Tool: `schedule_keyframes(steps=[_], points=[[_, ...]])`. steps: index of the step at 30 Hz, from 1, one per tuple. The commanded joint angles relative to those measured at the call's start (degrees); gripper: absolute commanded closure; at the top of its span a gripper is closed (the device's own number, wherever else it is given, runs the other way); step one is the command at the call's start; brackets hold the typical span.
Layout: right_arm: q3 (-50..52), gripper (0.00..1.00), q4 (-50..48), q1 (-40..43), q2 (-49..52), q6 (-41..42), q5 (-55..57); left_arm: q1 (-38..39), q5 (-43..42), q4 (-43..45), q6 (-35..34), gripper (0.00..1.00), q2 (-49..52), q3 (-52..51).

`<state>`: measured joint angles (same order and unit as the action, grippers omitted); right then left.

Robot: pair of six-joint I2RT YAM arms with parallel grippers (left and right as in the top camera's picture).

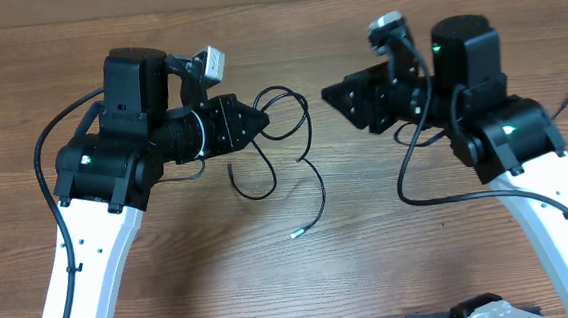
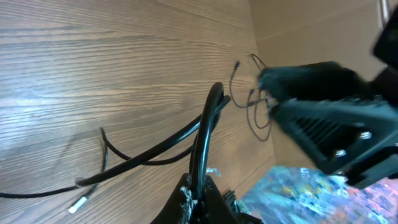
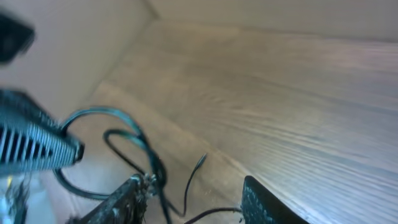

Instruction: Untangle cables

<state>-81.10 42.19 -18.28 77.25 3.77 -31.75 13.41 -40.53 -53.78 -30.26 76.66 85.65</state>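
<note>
**Wooden table, cable bundle held at one point, tangle not cleared**

Wood-grain table fills the whole work area, with both arms reaching toward its middle from either side.

1. Location of the work. I see the cables hanging between the two grippers, closer to the left one. They form several overlapping loops. One strand runs down toward my side of the table and ends in a small pale plug that hangs free above the wood.

2. Left tool. The left gripper is clenched on the cables. Its wrist view shows a black strand rising out of the closed fingers and arching back down.

3. Right tool. The right gripper faces the loops from the other side, near them. Its wrist view shows the two fingers standing apart. One strand runs close past one finger (whether it touches, I cannot tell), and nothing is pinched between them.

4. Progress. I judge the task to be at an early-to-middle stage. One free end hangs clear of the bundle. The loops beside the left tool cross one another and remain to be separated. I expect the remaining work to need a second hold on a crossing strand, so that the two arms can draw the loops apart.
</note>
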Motion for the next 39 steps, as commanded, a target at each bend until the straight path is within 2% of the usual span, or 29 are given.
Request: schedule_keyframes(steps=[1, 6, 7, 9, 11, 18, 22, 25, 27, 39], points=[[-0.7, 0.59, -0.1, -1.7, 1.7, -2.8, -1.9, 0.1, -2.6, 1.0, -1.9, 0.96, 0.1, 0.8], [-0.7, 0.65, -0.8, -4.1, 3.3, -2.8, -1.9, 0.7, -2.6, 1.5, -2.1, 0.96, 0.1, 0.8], [-0.7, 0.72, -1.1, -4.5, 3.5, -2.8, -1.9, 0.9, -2.6, 1.6, -2.1, 0.96, 0.1, 0.8], [-0.7, 0.78, -2.0, -5.0, 3.6, -2.8, -1.9, 1.5, -2.6, 2.3, -2.1, 0.96, 0.1, 0.8], [-0.7, 0.96, -3.2, -5.4, 3.6, -2.8, -1.9, 2.0, -2.5, 3.0, -2.3, 0.96, 0.1, 0.8], [-0.7, 0.96, -4.7, -5.5, 3.6, -2.3, -2.0, 2.1, -2.2, 3.0, -2.8, 0.96, 0.1, 0.8], [-0.7, 0.88, -6.5, -5.4, 3.6, -0.9, -1.8, 2.1, -1.0, 1.9, -2.8, 0.96, 0.1, 0.8], [-0.7, 0.89, -8.7, -5.4, 3.6, 1.4, -1.8, 2.1, -0.8, 1.0, -2.7, 0.96, 0.1, 0.8], [-0.7, 0.96, -10.3, -5.4, 3.6, 2.9, -1.8, 2.1, -0.8, 0.8, -2.7, 0.96, 0.2, 0.8], [-0.7, 0.96, -15.4, -3.8, 3.5, 13.9, 4.8, 2.1, 1.1, -2.2, -2.3, 0.96, 0.1, 0.8]])
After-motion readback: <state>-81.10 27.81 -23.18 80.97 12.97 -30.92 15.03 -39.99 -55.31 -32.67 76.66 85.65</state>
